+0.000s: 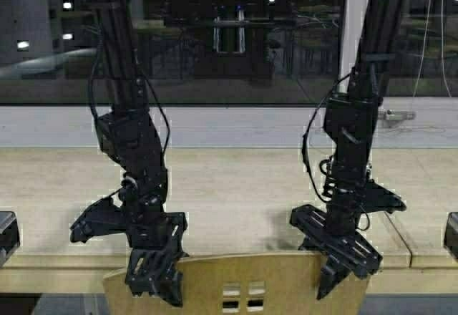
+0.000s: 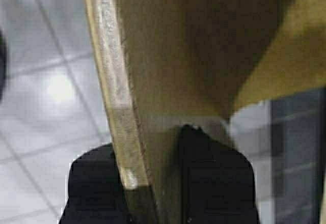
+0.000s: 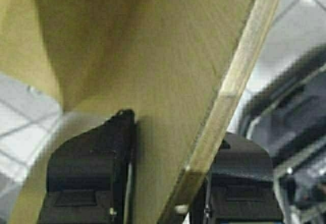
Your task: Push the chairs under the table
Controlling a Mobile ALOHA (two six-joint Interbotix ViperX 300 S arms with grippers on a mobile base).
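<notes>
Plywood, yellow-tan and curved, fills the bottom of our high view: it is the backrest of a chair with four small square cut-outs, standing right against the thick front edge of the pale wooden desk. Only the top of the backrest shows, so we cannot see the seat or the legs. We judge that the chair is largely under the desk, with little or nothing left to push. No other chair is visible, so we cannot say whether more remain.

Our left gripper sits on the backrest's top edge near its left end. In the left wrist view the plywood edge runs between its two black fingers, one on each face of the board, clamped onto it.

Our right gripper sits on the top edge near the right end. In the right wrist view the board likewise passes between two black fingers, which are opening around it.

Beyond the desk we see a grey sill and a dark window. Pale floor tiles show below the chair.
</notes>
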